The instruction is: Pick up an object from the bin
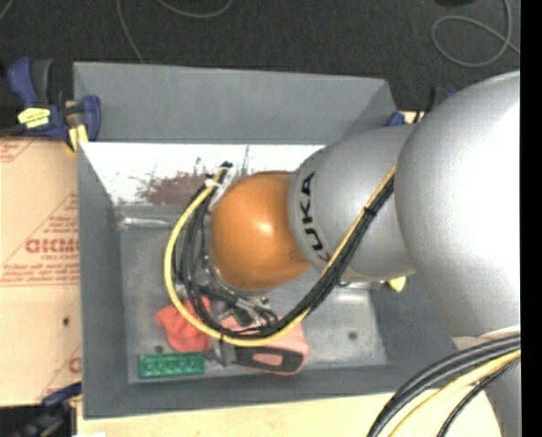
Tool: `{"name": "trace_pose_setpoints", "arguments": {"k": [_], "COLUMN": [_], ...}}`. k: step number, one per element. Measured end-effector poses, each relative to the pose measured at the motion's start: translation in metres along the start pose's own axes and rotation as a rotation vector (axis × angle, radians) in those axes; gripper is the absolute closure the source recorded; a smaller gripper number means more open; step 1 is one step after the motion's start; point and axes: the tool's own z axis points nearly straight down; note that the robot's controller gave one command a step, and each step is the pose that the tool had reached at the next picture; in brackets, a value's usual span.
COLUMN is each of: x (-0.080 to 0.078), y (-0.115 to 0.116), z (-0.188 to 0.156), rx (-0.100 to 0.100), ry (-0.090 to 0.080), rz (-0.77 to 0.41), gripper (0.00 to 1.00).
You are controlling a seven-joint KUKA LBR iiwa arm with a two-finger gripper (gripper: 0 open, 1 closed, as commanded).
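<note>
Cloth (175,328) lay beside my end effector (227,319); nothing seemed lifted yet; its opening I couldn't tell.

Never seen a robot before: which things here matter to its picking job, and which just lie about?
Job, likely: bin; pink cloth and red-and-black handle under the arm.
Lying about: green block in the lower-left corner; yellow scrap at right.

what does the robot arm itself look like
The arm is made of bulky rounded silver-grey segments with black KUKA lettering on one. Its wrist carries a glossy orange dome cover. Yellow and black cables loop around the cover and run back along the arm.
</note>
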Motion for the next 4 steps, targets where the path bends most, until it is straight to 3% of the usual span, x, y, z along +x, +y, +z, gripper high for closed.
{"name": "trace_pose_setpoints", "arguments": {"k": [1,3,4], "x": [0.021,0.019,0.005], "y": [-0.031,-0.021,0.032], "z": [0.028,0.028,0.025], "rx": [0.001,0.005,0.001], "ry": [-0.012,-0.011,-0.016], "rz": [-0.309,-0.352,-0.535], "gripper": [1.00,1.00,1.00]}}
